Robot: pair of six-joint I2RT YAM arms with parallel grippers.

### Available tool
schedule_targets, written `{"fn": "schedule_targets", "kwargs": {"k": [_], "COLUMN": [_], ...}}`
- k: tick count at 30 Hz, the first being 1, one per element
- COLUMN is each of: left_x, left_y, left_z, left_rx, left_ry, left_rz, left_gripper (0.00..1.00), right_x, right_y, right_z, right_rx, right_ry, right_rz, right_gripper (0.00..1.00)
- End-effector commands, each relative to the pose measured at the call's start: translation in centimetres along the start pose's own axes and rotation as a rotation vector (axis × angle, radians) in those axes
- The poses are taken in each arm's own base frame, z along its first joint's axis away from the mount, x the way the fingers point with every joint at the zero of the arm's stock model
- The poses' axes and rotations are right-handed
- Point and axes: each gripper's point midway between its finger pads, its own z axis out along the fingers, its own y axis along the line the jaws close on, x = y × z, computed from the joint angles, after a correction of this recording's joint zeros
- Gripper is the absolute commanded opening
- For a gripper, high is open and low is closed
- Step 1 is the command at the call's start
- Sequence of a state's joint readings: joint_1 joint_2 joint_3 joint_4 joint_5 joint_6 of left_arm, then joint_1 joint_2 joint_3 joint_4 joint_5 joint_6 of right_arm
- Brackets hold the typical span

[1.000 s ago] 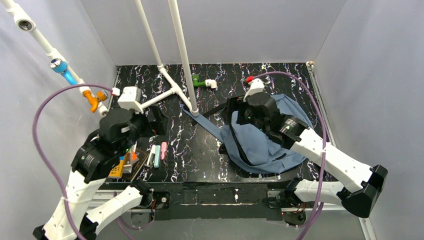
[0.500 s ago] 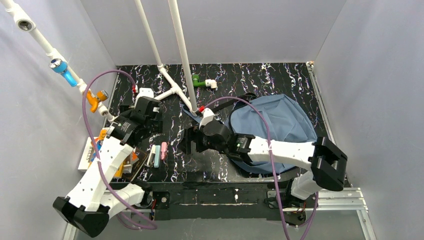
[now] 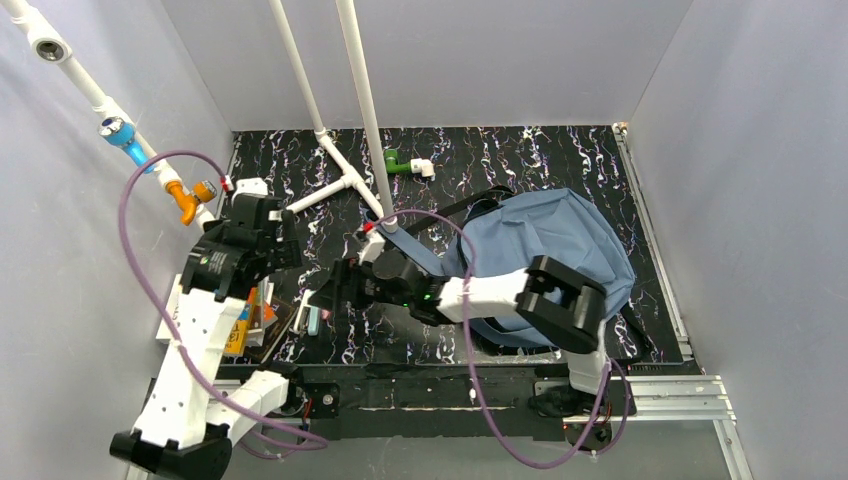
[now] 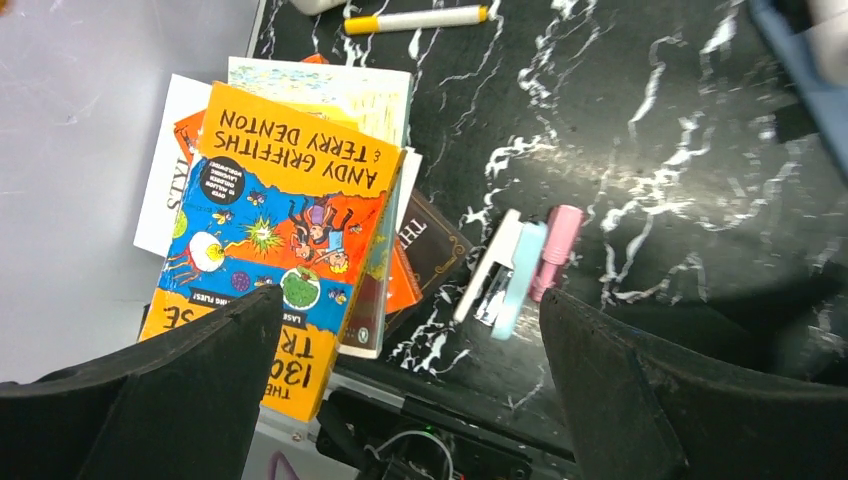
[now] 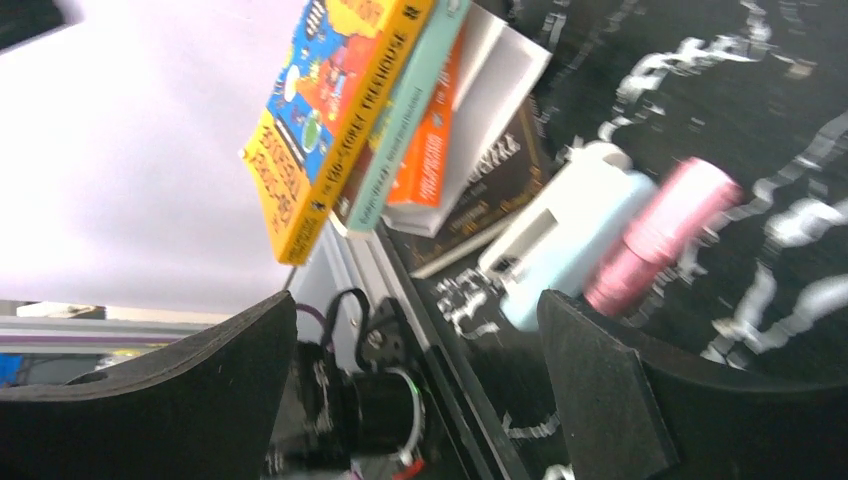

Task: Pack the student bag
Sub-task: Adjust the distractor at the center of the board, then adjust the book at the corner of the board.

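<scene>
- The backpack [image 3: 565,235] lay slumped on the right half of the black marbled table [image 3: 520,155], its blue fabric bunched, with the right arm crossing over its near edge.
- A black strap [image 3: 455,212] ran from the backpack's far-left side toward the foot of the white pipes [image 3: 345,185].
- The right gripper [image 5: 415,310] was stretched out to the left of the backpack, low over the table, its fingers spread wide with nothing between them.
- Just ahead of those fingers lay a pink marker [image 5: 660,235], a pale blue case [image 5: 570,255] touching it, and a white case [image 4: 490,265] on the blue one's other side.
- Beyond the three, at the table's left edge, sat a stack of books [image 4: 285,230], the top one orange and yellow, overhanging the table's edge.
- The left gripper [image 4: 410,300] hung above the books and cases, fingers released and far apart, holding nothing.
- A yellow marker [image 4: 415,18] lay farther back on the table, apart from the rest.
- A green fitting [image 3: 395,160] sat near the back wall.
</scene>
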State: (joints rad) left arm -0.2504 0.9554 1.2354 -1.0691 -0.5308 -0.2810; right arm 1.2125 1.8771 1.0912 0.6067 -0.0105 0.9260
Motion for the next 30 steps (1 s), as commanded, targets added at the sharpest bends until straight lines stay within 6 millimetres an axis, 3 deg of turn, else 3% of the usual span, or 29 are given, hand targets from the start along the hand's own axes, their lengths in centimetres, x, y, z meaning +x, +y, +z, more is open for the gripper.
{"fn": "schedule_targets", "kwargs": {"k": [1,4,7,9,14,20,30], "left_x": [0.1,0.5,0.8,0.8,0.3,0.8,0.4], "left_y": [1.1,0.5,1.0,1.2,3.1,2.7,1.9], "left_z": [-5.4,-7.7,-10.0,-10.5,-11.6,-11.4,-11.7], "left_rx": [0.123,0.234,0.299,0.314,0.271,0.295,0.335], "left_ry": [-0.044,-0.054,-0.104,-0.129,-0.208,-0.205,-0.207], "left_rz": [-0.088,-0.116,-0.155,-0.146,-0.091,-0.081,-0.085], "left_gripper": [0.99,0.99,0.99,0.99,0.99,0.99,0.99], "right_x": [-1.2,-0.5,1.7,3.1,3.7,2.3,1.2], "right_y": [6.3,7.5,6.9,6.2,5.6,2.8,2.6], "right_z": [4.0,6.6,10.9,13.3,17.1,17.2,18.3], "right_rx": [-0.241,-0.283,-0.281,-0.264,-0.25,-0.091,-0.143], "right_ry": [-0.055,-0.057,-0.008,0.033,0.049,0.008,-0.006], "right_rz": [0.085,0.104,0.131,0.093,0.102,0.004,0.09], "right_gripper": [0.97,0.98,0.98,0.98,0.98,0.98,0.98]}}
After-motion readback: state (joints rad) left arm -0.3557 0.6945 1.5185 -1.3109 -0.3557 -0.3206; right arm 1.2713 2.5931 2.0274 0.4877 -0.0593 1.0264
